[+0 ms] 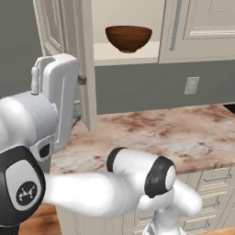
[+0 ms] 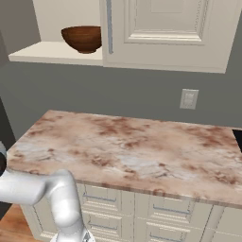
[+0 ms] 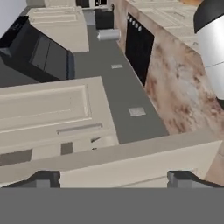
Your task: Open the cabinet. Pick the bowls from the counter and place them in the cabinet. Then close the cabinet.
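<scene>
The cabinet's left door [image 1: 85,59] stands swung open toward me, while its right door [image 1: 202,27] is closed. On the cabinet's beige shelf [image 2: 42,53] sits a reddish-brown wooden bowl [image 1: 128,37] [image 2: 82,38], upright. My gripper [image 1: 79,96] is open at the outer edge of the open door, both fingers on the same side of it. In the hand view that door's cream edge [image 3: 131,157] runs across just beyond the gripper [image 3: 113,178], whose fingertips [image 3: 43,178] stand wide apart and hold nothing. The marbled counter [image 1: 183,133] [image 2: 132,146] lies below the cabinet.
A wall outlet [image 1: 191,85] [image 2: 188,99] sits on the grey wall above the counter. Cream base drawers [image 2: 165,210] run under the slab. A dark appliance [image 3: 140,43] borders the counter's right end. My arm's elbow [image 1: 156,176] hangs in front of the counter edge.
</scene>
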Tool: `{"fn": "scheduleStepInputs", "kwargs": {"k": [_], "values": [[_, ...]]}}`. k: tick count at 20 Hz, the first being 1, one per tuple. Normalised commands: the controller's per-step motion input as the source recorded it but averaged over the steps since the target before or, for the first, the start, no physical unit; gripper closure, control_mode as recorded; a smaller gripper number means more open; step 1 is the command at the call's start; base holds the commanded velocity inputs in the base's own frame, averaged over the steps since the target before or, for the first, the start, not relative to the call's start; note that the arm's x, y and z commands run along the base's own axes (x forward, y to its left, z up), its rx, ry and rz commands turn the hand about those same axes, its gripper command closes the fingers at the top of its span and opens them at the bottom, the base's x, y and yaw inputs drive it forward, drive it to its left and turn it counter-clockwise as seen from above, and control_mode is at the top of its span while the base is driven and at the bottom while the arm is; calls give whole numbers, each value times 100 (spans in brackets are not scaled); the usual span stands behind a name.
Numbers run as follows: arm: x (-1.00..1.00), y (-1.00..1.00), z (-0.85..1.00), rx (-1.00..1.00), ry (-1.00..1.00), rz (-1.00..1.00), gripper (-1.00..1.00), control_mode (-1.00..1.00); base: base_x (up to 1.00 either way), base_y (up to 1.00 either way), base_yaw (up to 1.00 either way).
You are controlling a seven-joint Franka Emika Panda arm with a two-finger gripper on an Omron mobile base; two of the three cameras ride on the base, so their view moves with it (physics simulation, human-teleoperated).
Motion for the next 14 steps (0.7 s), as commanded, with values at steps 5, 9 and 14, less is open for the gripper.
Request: {"fn": "scheduleStepInputs", "kwargs": {"k": [5,9,14], "values": [[82,-63,-77,5,-11,10,-100,-100,0,0,0],[100,-76,-100,2,-14,17,-100,-100,0,0,0],[100,-72,-100,1,-28,24,-100,-100,0,0,0]]}}
